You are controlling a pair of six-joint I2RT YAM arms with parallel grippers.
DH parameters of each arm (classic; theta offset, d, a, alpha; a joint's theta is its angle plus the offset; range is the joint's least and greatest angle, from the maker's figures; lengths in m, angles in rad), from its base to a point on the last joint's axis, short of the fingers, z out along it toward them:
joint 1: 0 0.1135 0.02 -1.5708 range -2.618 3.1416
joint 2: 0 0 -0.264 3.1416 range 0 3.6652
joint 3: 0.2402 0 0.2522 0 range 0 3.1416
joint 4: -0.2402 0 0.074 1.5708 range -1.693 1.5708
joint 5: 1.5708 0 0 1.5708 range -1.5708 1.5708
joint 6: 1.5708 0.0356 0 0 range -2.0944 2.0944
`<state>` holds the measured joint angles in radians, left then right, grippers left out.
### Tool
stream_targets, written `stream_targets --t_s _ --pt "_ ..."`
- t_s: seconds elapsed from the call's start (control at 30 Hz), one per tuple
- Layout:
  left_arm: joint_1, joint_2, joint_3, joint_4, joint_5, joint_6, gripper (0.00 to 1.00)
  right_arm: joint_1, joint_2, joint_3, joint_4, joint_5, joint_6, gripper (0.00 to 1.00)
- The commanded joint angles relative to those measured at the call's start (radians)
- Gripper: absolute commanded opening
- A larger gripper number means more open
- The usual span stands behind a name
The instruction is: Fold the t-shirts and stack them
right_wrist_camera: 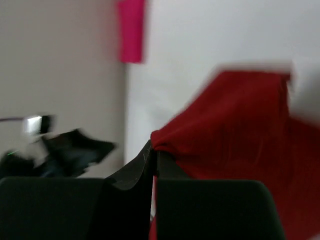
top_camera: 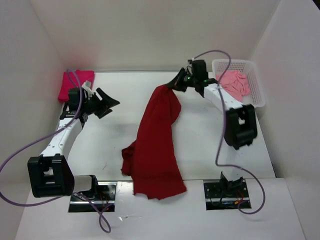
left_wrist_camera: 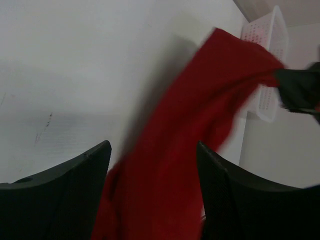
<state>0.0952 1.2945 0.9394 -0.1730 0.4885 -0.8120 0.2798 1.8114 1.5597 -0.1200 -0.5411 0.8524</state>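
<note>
Rumpled dark red t-shirt (top_camera: 157,145) — in clamped right end effector (top_camera: 174,85) — left end effector (top_camera: 111,106) agape

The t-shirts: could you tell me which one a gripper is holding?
The dark red t-shirt, pinched by the right gripper and trailing across the table; the magenta t-shirt lies folded far left, the salmon t-shirt sits in the basket.

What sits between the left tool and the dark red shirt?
Only bare white table, seen in the top view; the open left tool hangs clear of the dark red shirt.
</note>
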Motion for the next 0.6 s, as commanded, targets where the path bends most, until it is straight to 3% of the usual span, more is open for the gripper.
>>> stream_targets --t_s 0.0,0.1,0.13,0.23,0.27,0.33,0.37,0.4,0.43,0.53,0.57 --pt "0.0 -0.032 -0.01 0.009 -0.04 0.043 0.76 0.022 0.119 0.156 -0.062 0.027 -0.11 0.01" --pt "-0.081 -0.021 0.033 -0.029 -0.091 0.103 0.76 0.105 0.371 0.567 -0.341 0.07 -0.206 0.09" --pt "-0.101 -0.012 0.048 -0.029 -0.119 0.115 0.76 0.125 0.428 0.794 -0.486 0.098 -0.226 0.2" --pt "-0.199 0.018 0.094 -0.054 -0.197 0.174 0.76 0.163 0.523 1.032 -0.628 0.167 -0.274 0.42" --pt "-0.254 0.037 0.107 -0.068 -0.22 0.189 0.76 0.176 0.51 1.016 -0.65 0.182 -0.283 0.5" --pt "-0.301 0.077 0.131 -0.077 -0.279 0.232 0.76 0.189 0.358 0.755 -0.608 0.243 -0.312 0.56" --pt "-0.333 0.091 0.131 -0.092 -0.29 0.241 0.76 0.19 0.28 0.617 -0.472 0.254 -0.312 0.61" --pt "-0.333 0.104 0.131 -0.103 -0.291 0.241 0.76 0.19 0.134 0.377 -0.411 0.263 -0.312 0.63" --pt "-0.333 0.114 0.131 -0.103 -0.304 0.241 0.76 0.173 0.073 0.287 -0.376 0.276 -0.303 0.63" --pt "-0.333 0.105 0.064 -0.121 -0.356 0.241 0.76 0.15 -0.128 -0.048 -0.31 0.253 -0.268 0.31" --pt "-0.296 0.104 0.046 -0.135 -0.357 0.241 0.76 0.15 -0.171 -0.126 -0.282 0.242 -0.268 0.14"
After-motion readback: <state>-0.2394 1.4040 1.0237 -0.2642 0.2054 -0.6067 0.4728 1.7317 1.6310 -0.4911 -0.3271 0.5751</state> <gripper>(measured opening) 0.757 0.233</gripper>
